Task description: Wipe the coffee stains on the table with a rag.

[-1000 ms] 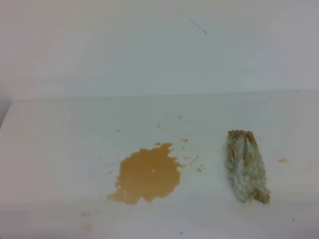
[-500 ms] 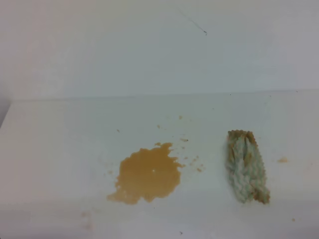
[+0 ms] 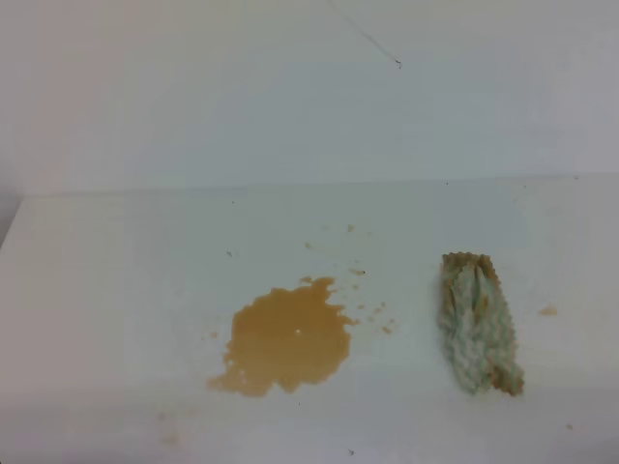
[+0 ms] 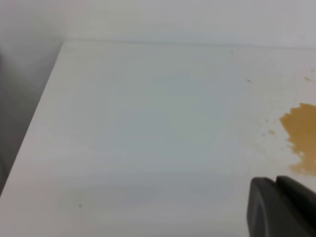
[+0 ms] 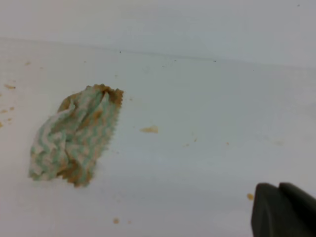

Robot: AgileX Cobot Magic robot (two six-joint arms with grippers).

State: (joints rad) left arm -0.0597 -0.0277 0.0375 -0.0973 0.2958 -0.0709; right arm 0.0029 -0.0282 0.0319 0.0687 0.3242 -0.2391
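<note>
We find the table (image 3: pixel 116 290) broad, white and smooth, running up to a pale wall at twelve o'clock in the high view. The coffee stains (image 3: pixel 288 338) lie near the table's middle: one orange-brown blotch with ragged edges, and small specks of the same colour scattered off its twelve to three o'clock side. Another lone speck sits well to the right, past the cloth.

The rag (image 3: pixel 478 324) lies at three o'clock from the blotch, well apart from it and not touching it. It is bunched lengthwise, pale green-white with a nubbly weave, and brown-orange along its edges and at its far end. Nothing holds it.

Neither arm shows in the high view. In the left wrist view we see only a dark part of the left gripper (image 4: pixel 281 207) at five o'clock, above bare table, with the blotch's edge at three o'clock; we cannot tell how its jaws stand. In the right wrist view the right gripper (image 5: pixel 282 210) shows as a dark shape at five o'clock, its jaws closed together on nothing, the rag lying at nine o'clock, well apart from it.
</note>
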